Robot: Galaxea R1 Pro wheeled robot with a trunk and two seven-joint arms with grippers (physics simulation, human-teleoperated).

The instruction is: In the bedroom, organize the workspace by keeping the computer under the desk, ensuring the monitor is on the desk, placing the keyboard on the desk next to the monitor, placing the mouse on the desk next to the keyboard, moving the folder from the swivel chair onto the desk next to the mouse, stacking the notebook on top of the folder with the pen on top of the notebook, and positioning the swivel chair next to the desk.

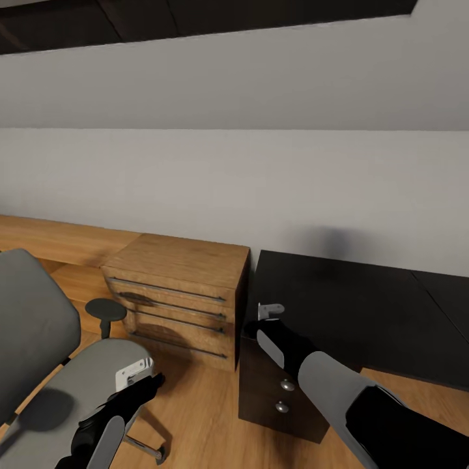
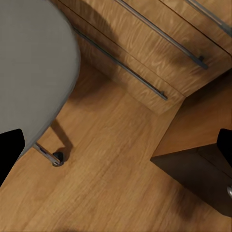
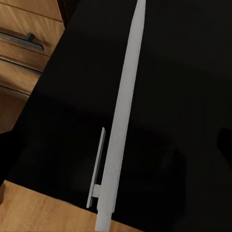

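The right gripper (image 1: 270, 311), open around the pen (image 3: 121, 125), hangs just above the desk (image 1: 365, 306) corner, so next it must close on the pen.

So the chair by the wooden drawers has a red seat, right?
Not quite. The swivel chair by the wooden drawers has a grey seat, not a red one. The head view shows it.

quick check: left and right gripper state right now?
Left gripper: holds nothing, above the swivel chair; open.
Right gripper: open, not gripping the pen, over the desk.
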